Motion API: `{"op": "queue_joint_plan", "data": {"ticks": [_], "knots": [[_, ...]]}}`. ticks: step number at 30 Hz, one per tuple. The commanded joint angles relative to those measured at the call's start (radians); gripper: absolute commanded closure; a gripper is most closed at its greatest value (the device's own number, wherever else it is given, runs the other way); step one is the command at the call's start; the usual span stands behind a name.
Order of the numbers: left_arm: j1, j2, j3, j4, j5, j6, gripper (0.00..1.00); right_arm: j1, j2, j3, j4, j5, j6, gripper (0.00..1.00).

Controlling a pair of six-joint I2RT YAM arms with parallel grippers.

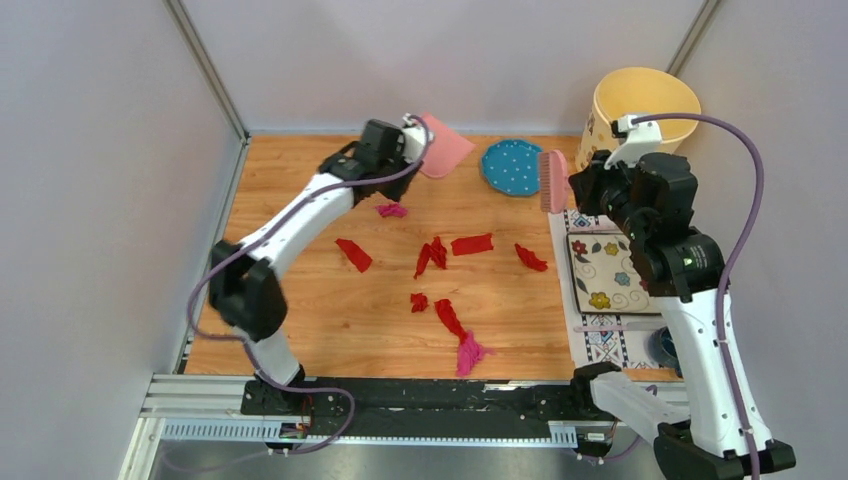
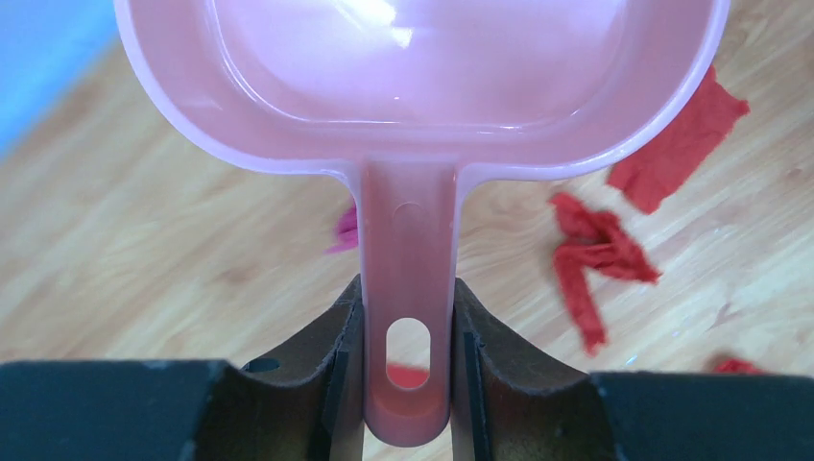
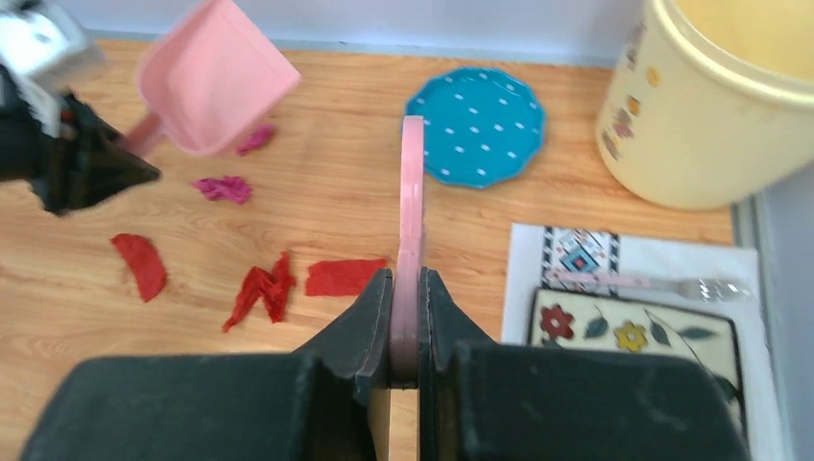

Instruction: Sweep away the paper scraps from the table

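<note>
Top external view: left gripper [image 2: 408, 322] clamps the dustpan [image 2: 413, 86] handle, right gripper [image 3: 408, 293] pinches the hand brush [image 3: 413, 192]. Red paper scraps [image 1: 471, 244] dot the table [image 1: 330, 320].

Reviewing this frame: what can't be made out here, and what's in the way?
1. Left wrist: the dustpan has its front lip cut off by the top edge; its handle hides most of a magenta scrap.
2. Right wrist: the brush is edge-on, so its bristles don't show.
3. Top external: a dark object beside the placemat is mostly behind the right arm; unidentifiable.
</note>
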Motion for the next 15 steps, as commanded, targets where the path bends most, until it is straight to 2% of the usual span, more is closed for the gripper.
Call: {"op": "queue_joint_plan", "data": {"ticks": [1,3,4,6,7,11,15], "knots": [[0.177,-0.270,-0.077,-0.047,0.058,0.185,1.00,0.115,0.063,0.023,0.149,-0.120,-0.008,1.00],[0.263,-0.351,-0.114,-0.089,0.089,0.195,1.00,0.234,0.133,0.041,0.252,-0.198,-0.045,1.00],[0.341,-0.381,-0.137,-0.092,0.093,0.216,1.00,0.259,0.223,0.065,0.274,-0.212,-0.109,1.00],[0.403,-0.473,-0.224,-0.087,0.086,0.250,1.00,0.295,0.334,0.157,0.353,-0.284,-0.204,1.00],[0.449,-0.499,-0.255,-0.086,0.077,0.282,1.00,0.298,0.446,0.185,0.388,-0.299,-0.282,1.00],[0.545,-0.614,-0.421,-0.083,0.041,0.319,1.00,0.315,0.707,0.366,0.637,-0.319,-0.497,1.00],[0.724,-0.680,-0.623,-0.021,0.035,0.308,1.00,0.339,0.953,0.524,0.765,-0.390,-0.767,1.00]]}}
